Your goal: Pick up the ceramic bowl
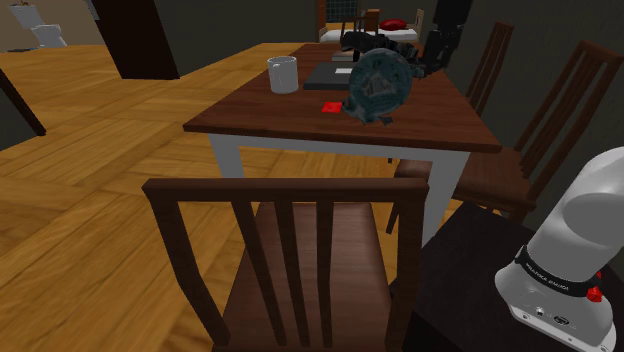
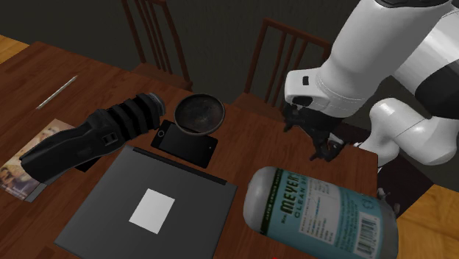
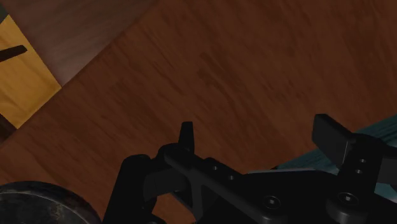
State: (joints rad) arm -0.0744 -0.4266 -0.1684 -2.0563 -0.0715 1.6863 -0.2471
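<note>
A home's dining room: wooden table (image 1: 265,115), slat-backed chairs (image 1: 300,190), plank floor (image 1: 100,180).

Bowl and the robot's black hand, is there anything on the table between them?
Nothing. In the second exterior view, only bare brown table lies between the dark bowl and the open gripper.

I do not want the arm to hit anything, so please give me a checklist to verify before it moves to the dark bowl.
1. Fingers open: ok, they stand apart in the wrist view.
2. Gripper empty: ok, bare table shows between the fingers.
3. Gripper above the bowl: not ok, it hangs to the second exterior view's right of it.
4. Bowl upright: ok.
5. Bowl free of the phone: cannot tell, the phone lies right by its rim.
</note>
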